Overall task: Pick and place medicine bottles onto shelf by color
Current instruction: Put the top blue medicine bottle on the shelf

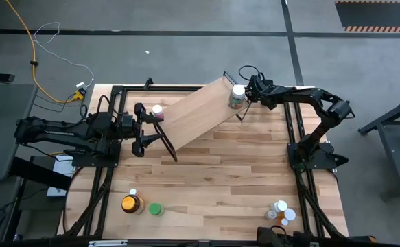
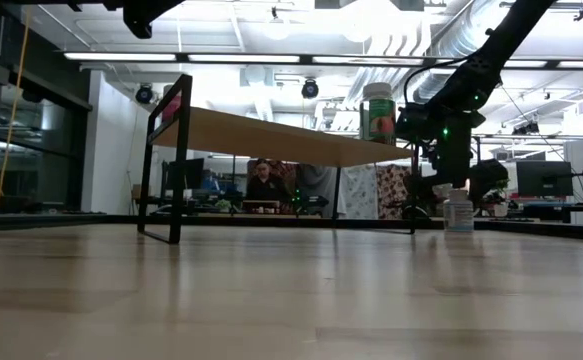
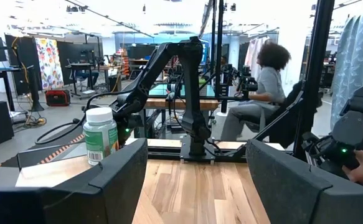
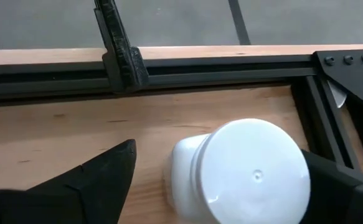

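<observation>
The white bottle (image 4: 249, 174) stands upright on the counter (image 1: 241, 171) near its far right corner, close to the black frame rail and beside the right end of the shelf (image 1: 196, 110). The right gripper (image 4: 218, 155) hangs over it, fingers apart and pointing down, 1 on each side of the white cap. A clear gap shows on at least 1 side, so it has hold of nothing yet.

The step in hand looks like the grasp. To do it well, the gripper should go lower so the fingers meet the body below the cap, not the cap's edge, where a squeeze could tip the bottle. It also sits slightly off-centre between the fingers, so a small sideways correction before closing would help. The lift should then go straight up, clear of the shelf's edge.

On the shelf, a green bottle (image 1: 237, 96) with a white cap stands at the right end and a white-capped pink bottle (image 1: 158, 110) at the left end. The white one needs its own spot, apart from both.

The left gripper (image 3: 197, 177) waits at the shelf's left end, wide open and empty
</observation>
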Controlling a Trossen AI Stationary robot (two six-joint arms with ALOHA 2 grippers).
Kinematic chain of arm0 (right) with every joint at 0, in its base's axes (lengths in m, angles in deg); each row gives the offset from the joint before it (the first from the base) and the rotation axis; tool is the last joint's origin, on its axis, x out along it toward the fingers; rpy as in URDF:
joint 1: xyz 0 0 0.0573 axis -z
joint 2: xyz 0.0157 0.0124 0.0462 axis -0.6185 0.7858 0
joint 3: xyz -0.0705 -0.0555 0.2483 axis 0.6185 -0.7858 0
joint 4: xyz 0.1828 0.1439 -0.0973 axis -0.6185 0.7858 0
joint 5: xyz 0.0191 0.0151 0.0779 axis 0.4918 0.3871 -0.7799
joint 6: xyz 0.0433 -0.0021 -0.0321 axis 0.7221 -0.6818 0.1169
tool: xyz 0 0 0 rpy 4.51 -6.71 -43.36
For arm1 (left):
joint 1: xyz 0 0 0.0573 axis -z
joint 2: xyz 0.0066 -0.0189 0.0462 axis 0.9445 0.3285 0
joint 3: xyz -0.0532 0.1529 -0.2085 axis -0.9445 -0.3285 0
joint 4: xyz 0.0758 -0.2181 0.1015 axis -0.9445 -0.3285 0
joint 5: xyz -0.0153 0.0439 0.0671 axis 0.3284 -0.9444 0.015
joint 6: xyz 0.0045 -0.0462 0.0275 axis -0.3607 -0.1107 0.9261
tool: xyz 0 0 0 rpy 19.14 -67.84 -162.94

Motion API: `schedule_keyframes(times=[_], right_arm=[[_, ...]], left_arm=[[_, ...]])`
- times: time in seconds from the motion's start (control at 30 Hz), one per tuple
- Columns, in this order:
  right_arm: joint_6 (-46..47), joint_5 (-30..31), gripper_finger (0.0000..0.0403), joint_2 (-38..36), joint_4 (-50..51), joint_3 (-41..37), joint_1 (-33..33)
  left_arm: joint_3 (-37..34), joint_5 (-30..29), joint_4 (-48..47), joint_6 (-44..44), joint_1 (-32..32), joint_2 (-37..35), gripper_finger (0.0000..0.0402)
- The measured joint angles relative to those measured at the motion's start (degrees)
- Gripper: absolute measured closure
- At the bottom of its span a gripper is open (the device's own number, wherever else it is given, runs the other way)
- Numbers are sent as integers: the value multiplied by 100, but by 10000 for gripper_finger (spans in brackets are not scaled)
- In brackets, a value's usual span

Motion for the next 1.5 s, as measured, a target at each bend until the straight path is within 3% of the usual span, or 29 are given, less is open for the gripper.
schedule_keyframes(times=[0.2, 0.43, 0.73, 1.0, 1.17, 1.33, 1.5], right_arm=[[5, -49, 108, 0, 4, 0, 0], [-150, -58, 199, -7, 7, 0, -1], [-465, -9, 200, -336, 588, -4, -207], [-617, 572, 198, -1924, 1065, -4, -585], [-907, 542, 198, -3001, 829, -4, -654], [-1510, -200, 198, -3677, -486, -4, -739], [-1825, -1128, 198, -3605, -1531, 187, -942]], left_arm=[[0, 0, 0, -2, -1, -1, 141], [0, -1, 0, 0, -1, 0, 141], [0, -1, 0, 0, -1, 1, 141], [0, -2, 0, -2, 0, 0, 141], [0, -2, 0, 0, -1, 1, 141], [0, -2, 9, -2, -1, -1, 141], [0, -9, 68, -2, 0, -1, 141]])
